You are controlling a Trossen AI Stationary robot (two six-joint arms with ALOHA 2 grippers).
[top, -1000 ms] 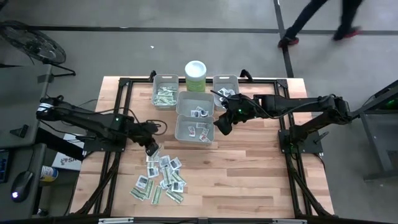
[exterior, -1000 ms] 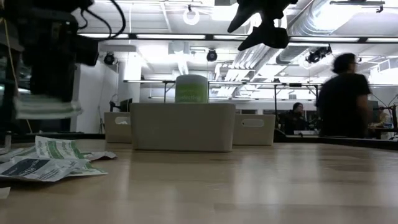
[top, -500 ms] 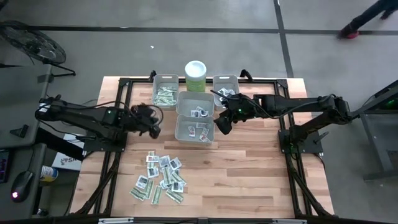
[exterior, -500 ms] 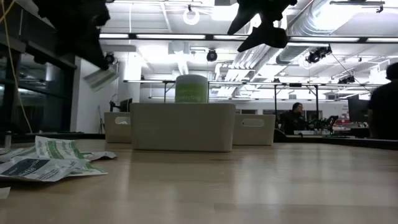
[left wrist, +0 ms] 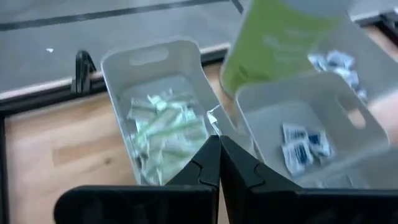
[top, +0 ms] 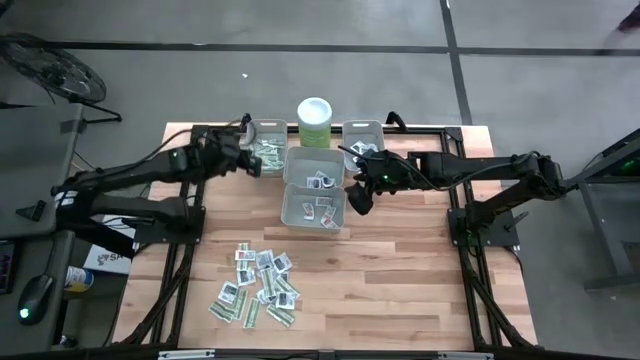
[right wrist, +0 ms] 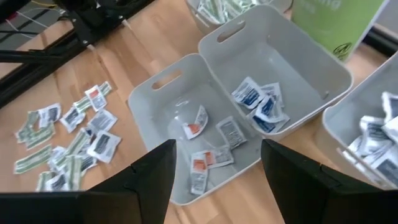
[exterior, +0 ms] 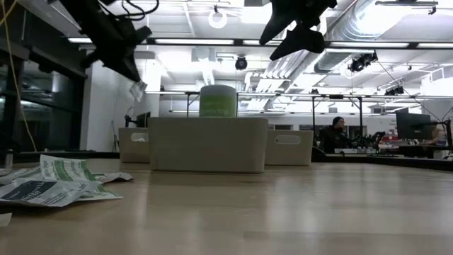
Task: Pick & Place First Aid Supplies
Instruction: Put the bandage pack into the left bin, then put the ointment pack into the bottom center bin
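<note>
The left gripper (top: 247, 160) hangs over the back-left bin (top: 265, 148) in the upper middle of the high view, fingers clenched on a small packet (exterior: 137, 90). The right gripper (top: 358, 198) waits with fingers spread beside the front bin (top: 314, 209). Loose packets (top: 258, 282) lie lower left of centre on the table (top: 400, 280)

We see a light wooden plank desk (top: 400, 290) with a black metal frame (top: 470, 260), standing on a grey concrete floor (top: 300, 60) crossed by dark seam lines (top: 452, 45). Beyond the desk, a large open hall stretches back under a white ceiling with long bright strip lights (exterior: 396, 45) and silver round ventilation ducts (exterior: 357, 25). A white wall (exterior: 106, 113) rises at one side. Far off, a person (exterior: 338, 131) sits among dark desks and monitors (exterior: 407, 126).
</note>
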